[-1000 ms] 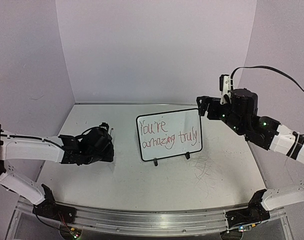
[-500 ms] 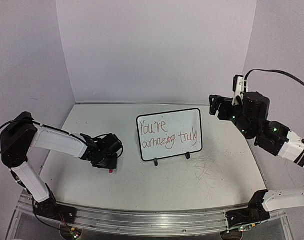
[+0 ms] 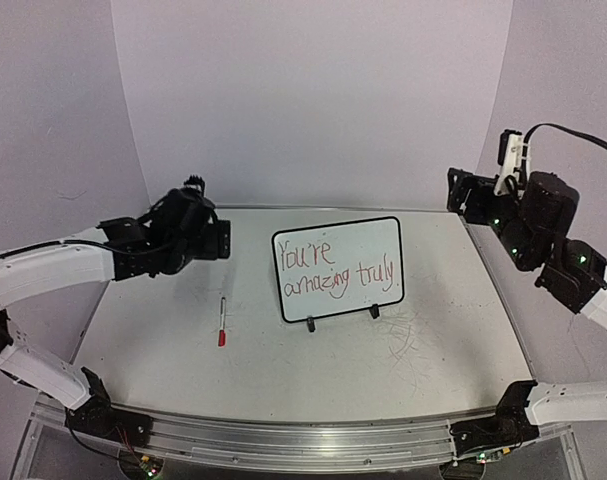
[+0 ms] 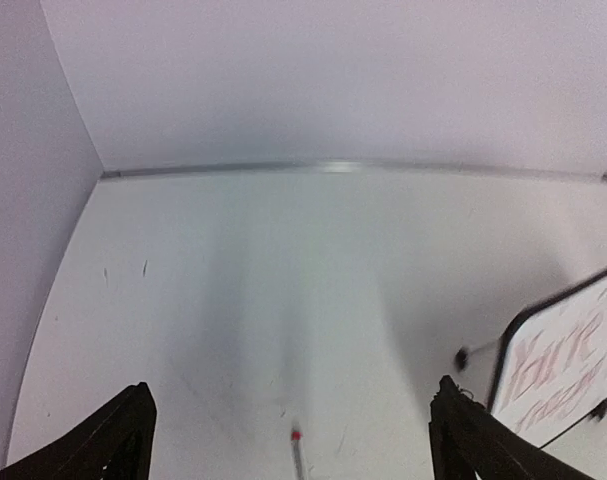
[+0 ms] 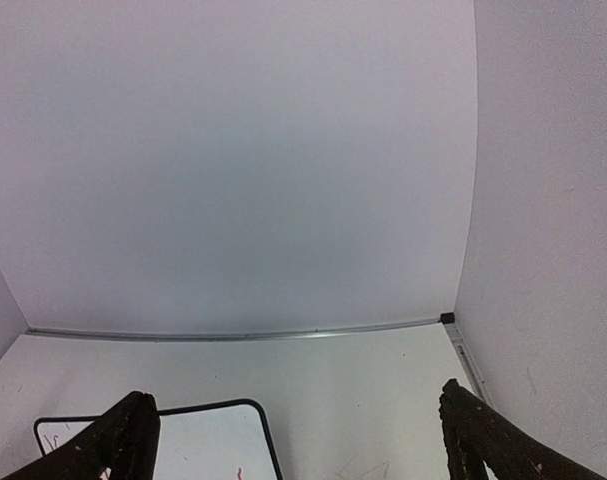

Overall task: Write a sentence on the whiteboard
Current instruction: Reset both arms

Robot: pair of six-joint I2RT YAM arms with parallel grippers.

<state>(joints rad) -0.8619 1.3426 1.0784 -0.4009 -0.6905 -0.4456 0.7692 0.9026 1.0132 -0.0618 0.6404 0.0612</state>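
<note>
The whiteboard (image 3: 355, 246) stands on its two black feet at mid-table, black-framed. On it the sentence (image 3: 333, 270) runs in thin red handwriting over two lines. A slim marker (image 3: 222, 322) with a red end lies flat on the table to the board's left, held by nothing. My left gripper (image 3: 221, 240) hovers above and left of the marker, open and empty. In the left wrist view the marker (image 4: 297, 452) lies below the wide jaws (image 4: 291, 420), with the whiteboard (image 4: 573, 350) at the right edge. My right gripper (image 3: 461, 195) hangs open, high at the right, with the whiteboard's corner (image 5: 198, 440) below it.
Grey scribble scuffs (image 3: 408, 345) mark the tabletop in front of the board's right foot. Lilac walls close in the back and both sides. A metal rail (image 3: 303, 440) runs along the near edge between the arm bases.
My left gripper opened and let the marker drop onto the table, then rose up and back. The right arm drew away to the right and higher.
</note>
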